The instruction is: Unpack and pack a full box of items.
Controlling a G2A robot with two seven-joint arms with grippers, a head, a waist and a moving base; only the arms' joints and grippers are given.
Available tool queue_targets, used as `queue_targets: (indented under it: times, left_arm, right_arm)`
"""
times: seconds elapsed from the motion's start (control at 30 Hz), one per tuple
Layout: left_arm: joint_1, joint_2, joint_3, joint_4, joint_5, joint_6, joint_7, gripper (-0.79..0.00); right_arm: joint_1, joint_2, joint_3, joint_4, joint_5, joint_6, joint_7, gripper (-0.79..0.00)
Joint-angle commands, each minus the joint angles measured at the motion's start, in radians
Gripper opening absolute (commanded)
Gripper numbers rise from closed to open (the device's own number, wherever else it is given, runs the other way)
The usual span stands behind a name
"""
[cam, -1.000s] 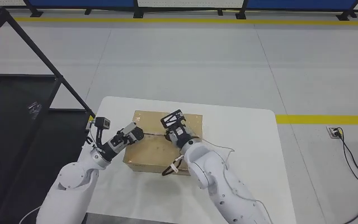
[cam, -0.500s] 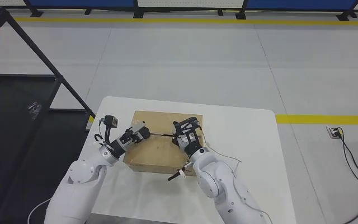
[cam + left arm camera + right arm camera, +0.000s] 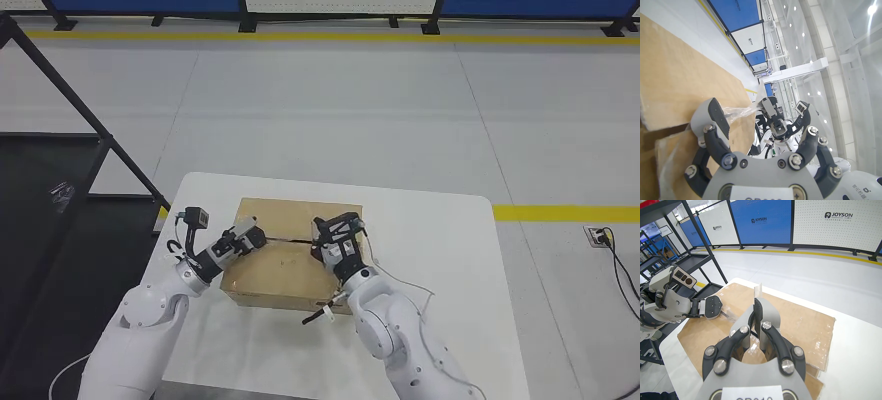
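So the box point(image 3: 285, 268) sat mid-frame on the table point(image 3: 440, 250), and this looked like the untaping step. The right pincer point(image 3: 757, 306) was pinched on the tape point(image 3: 740, 111) end and the left pincer point(image 3: 252, 238) gaped wide beside it. Next up, probably the right pincer opening to let go of the tape.

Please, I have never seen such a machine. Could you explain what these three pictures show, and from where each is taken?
This is a robot with two arms, each ending in a two-fingered gripper. One picture looks down from above the arms; the other two come from cameras on the wrists. On the white table stands a cardboard box. The right gripper is shut on a strip of clear tape stretched from the box top. The left gripper is open, one finger pad down on the box beside that tape.
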Motion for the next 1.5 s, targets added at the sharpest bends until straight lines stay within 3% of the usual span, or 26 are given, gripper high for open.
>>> queue_targets:
  times: [0.0, 0.2, 0.37, 0.53, 0.63, 0.73, 1.47]
  left_arm:
    - [0.000, 0.000, -0.001, 0.000, 0.000, 0.001, -0.001, 0.000]
    - [-0.002, 0.000, -0.001, 0.001, -0.001, 0.004, -0.008, 0.000]
    - [-0.003, -0.001, 0.000, 0.002, 0.000, 0.006, -0.011, 0.000]
    - [-0.001, -0.001, 0.000, 0.001, 0.005, 0.004, -0.010, 0.000]
    - [0.001, -0.001, 0.000, -0.001, 0.006, 0.004, -0.006, 0.000]
    - [0.003, -0.001, -0.001, -0.003, 0.007, 0.004, -0.006, 0.000]
    - [0.012, -0.001, -0.009, -0.007, 0.006, -0.002, -0.011, 0.000]
  right_arm:
    - [-0.008, 0.000, 0.002, -0.006, -0.003, 0.005, 0.000, -0.785]
    - [-0.039, 0.002, 0.006, -0.030, -0.008, 0.009, 0.000, -0.779]
    - [-0.053, 0.003, 0.008, -0.044, -0.014, 0.011, 0.006, -0.699]
    - [-0.063, 0.005, 0.018, -0.052, -0.003, 0.007, 0.007, -0.406]
    - [-0.073, 0.006, 0.024, -0.063, -0.004, 0.002, 0.001, -0.151]
    - [-0.084, 0.008, 0.029, -0.075, -0.009, 0.001, -0.003, -0.065]
    - [-0.118, 0.016, 0.082, -0.121, -0.024, 0.035, 0.000, -0.028]
